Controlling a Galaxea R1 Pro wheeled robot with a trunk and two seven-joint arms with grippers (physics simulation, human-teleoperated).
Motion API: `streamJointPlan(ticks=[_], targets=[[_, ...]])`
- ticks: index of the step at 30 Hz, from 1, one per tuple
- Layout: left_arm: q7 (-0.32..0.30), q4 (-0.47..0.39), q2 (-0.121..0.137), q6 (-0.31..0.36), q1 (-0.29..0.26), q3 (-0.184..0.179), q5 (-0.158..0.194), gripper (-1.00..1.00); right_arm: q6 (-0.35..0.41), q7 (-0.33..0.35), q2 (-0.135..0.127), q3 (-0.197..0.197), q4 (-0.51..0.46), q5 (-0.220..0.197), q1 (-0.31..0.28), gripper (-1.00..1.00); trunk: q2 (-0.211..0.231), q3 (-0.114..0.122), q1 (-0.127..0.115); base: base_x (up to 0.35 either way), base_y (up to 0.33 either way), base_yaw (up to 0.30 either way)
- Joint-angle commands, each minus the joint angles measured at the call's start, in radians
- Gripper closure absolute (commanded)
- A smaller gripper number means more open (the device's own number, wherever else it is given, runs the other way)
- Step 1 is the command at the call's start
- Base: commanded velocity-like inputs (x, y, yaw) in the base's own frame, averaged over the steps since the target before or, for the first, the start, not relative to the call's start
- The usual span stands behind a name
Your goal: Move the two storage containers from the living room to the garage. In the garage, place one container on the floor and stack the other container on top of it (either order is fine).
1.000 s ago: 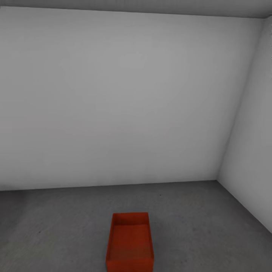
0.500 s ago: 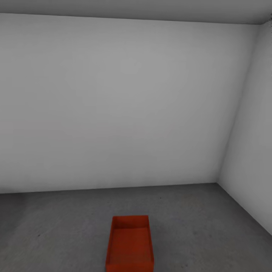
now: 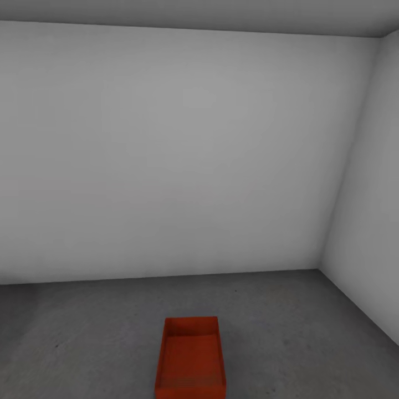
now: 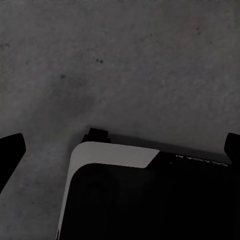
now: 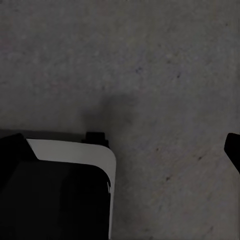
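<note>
An orange-red open-topped storage container (image 3: 190,357) stands on the garage's dark grey floor (image 3: 83,332), low in the middle of the head view, long side running away from me. Nothing lies inside it. In the left wrist view my left gripper (image 4: 120,150) hangs open over the floor, with a black fingertip (image 4: 10,147) at each side edge of the picture. My right gripper (image 5: 120,147) is open over the floor too, with one fingertip (image 5: 233,147) at the picture's edge. Neither gripper holds anything.
A plain white-grey wall (image 3: 166,155) closes the room behind the container, and a side wall (image 3: 366,221) meets it at the right corner. My own black and white base (image 4: 150,200) shows under the left gripper and under the right gripper (image 5: 55,195).
The head view has tilted up a little, so the whole picture has slid down. The container has not moved on the floor.
</note>
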Motion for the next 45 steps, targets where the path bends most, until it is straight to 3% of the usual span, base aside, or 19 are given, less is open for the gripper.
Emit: streamJointPlan(ticks=[1,8,32,45], targets=[[-0.001,0.001,0.000,-0.003,-0.001,-0.001,0.006,-1.00,-0.005,-0.003,0.001,-0.005,0.003,0.015,-0.001,-1.00,-0.001,-0.001,0.000,0.000,0.000,0.000],[-0.001,0.000,-0.001,-0.004,-0.001,-0.001,0.007,-1.00,-0.004,-0.004,0.009,-0.006,0.003,0.021,-0.001,-1.00,-0.001,-0.001,0.000,-0.058,0.003,0.000],[-0.001,0.000,-0.002,-0.003,-0.001,0.000,0.008,-1.00,-0.006,-0.007,0.006,-0.007,0.003,0.017,-0.001,-1.00,-0.001,-0.001,0.000,-0.244,0.153,-0.001],[0.000,0.000,0.001,-0.003,-0.001,0.001,0.008,-1.00,-0.004,-0.011,0.005,-0.014,0.003,0.012,-0.001,-1.00,-0.001,-0.001,0.000,-0.008,0.008,-0.250]])
